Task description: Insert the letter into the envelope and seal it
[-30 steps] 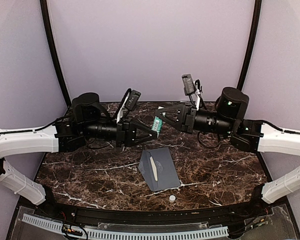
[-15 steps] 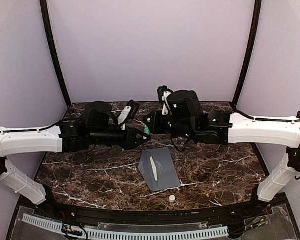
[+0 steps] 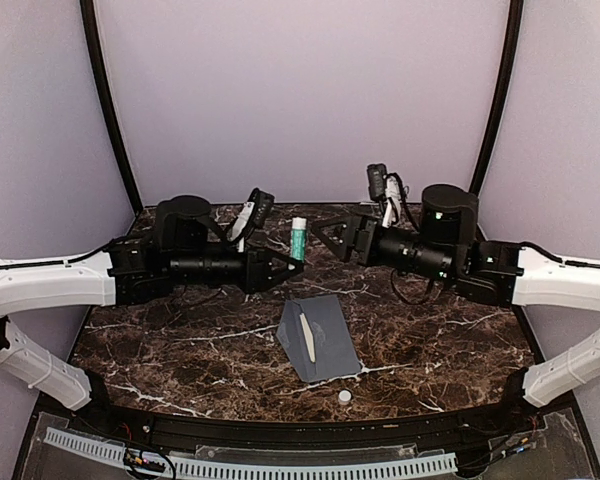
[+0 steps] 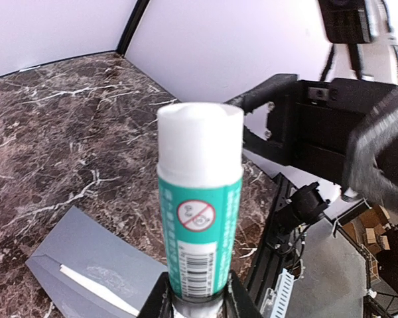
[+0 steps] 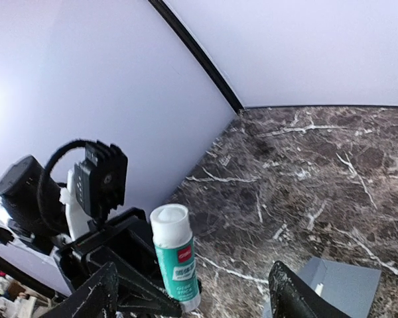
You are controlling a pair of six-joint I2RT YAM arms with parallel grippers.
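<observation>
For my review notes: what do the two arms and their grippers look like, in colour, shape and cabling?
The left arm and right arm share white shell links near the base, then black cylindrical joint housings and black forearms. The left gripper and right gripper are black, with triangular open-frame fingers. Black cables loop at each wrist beside a small black-and-white camera module.

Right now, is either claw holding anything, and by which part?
The left gripper holds the glue stick by its bottom end, pinched between both fingers. The right gripper is open and holds nothing.
</observation>
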